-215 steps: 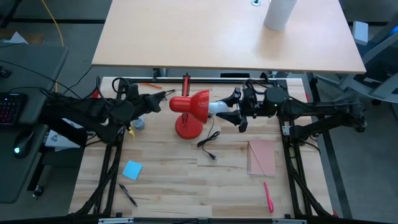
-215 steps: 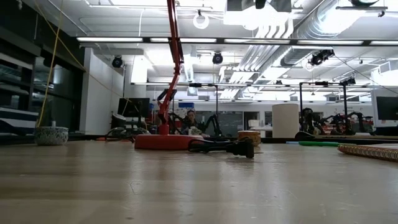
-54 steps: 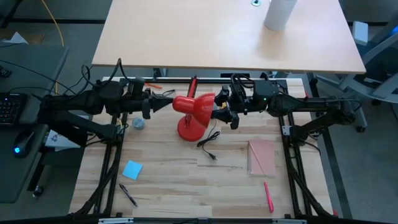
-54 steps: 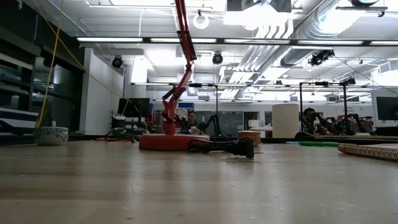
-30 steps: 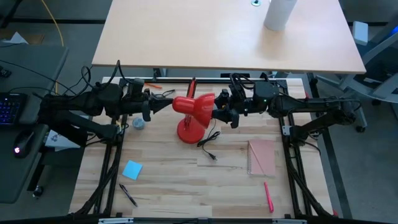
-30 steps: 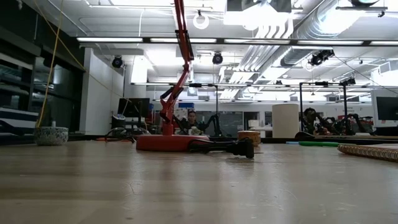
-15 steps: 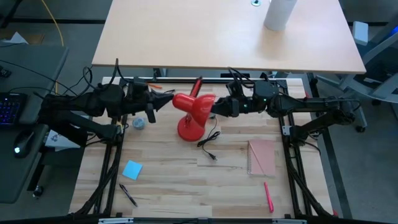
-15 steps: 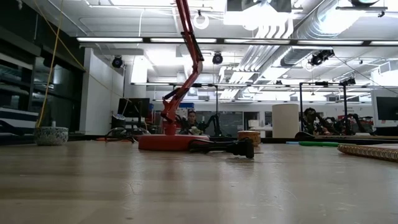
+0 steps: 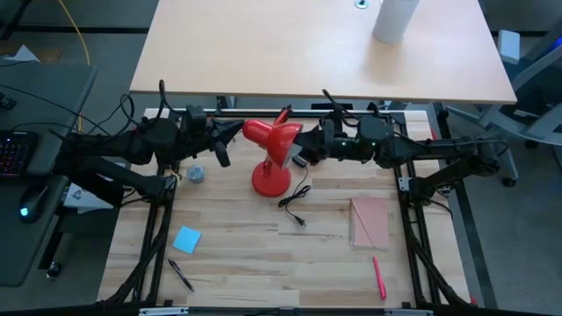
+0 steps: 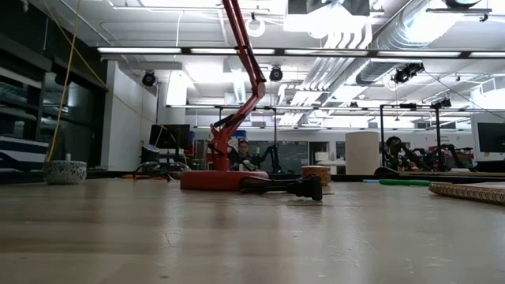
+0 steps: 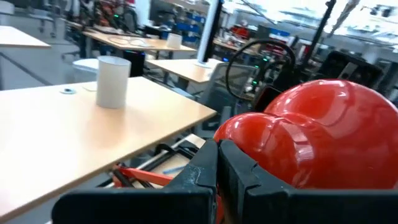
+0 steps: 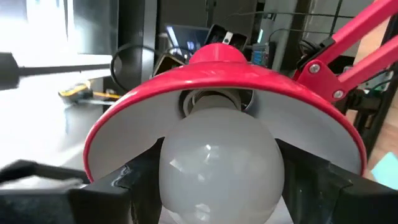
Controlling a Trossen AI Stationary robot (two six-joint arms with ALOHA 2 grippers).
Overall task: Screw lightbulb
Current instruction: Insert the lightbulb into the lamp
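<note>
Overhead, the red lamp (image 9: pixel 270 149) stands on its round base near the far edge of the wooden table (image 9: pixel 246 254), and serves as the landmark. The left gripper (image 9: pixel 230 133) reaches in from the lamp's left, its fingers shut at the back of the shade. The right gripper (image 9: pixel 300 151) comes in from the lamp's right, at the shade's open mouth; the lightbulb is hidden there in this view. A black cord (image 9: pixel 297 200) trails from the lamp base toward the near side, a notebook (image 9: pixel 370 222) lies to the lamp's right, and a blue note (image 9: pixel 186 239) lies to its near left.

From table level, the lamp's base (image 10: pixel 215 181) and jointed red arm (image 10: pixel 251 71) show, with the cord's plug (image 10: pixel 304 188) just beside the base; neither gripper appears.

At the left wrist, the closed fingers (image 11: pixel 214 171) press together against the shade's glossy red dome (image 11: pixel 311 140).

At the right wrist, the lightbulb (image 12: pixel 219 163) sits inside the shade (image 12: pixel 143 102), its base up in the socket, with the right gripper's fingers (image 12: pixel 140 174) spread partway and clasping the bulb on both sides.
</note>
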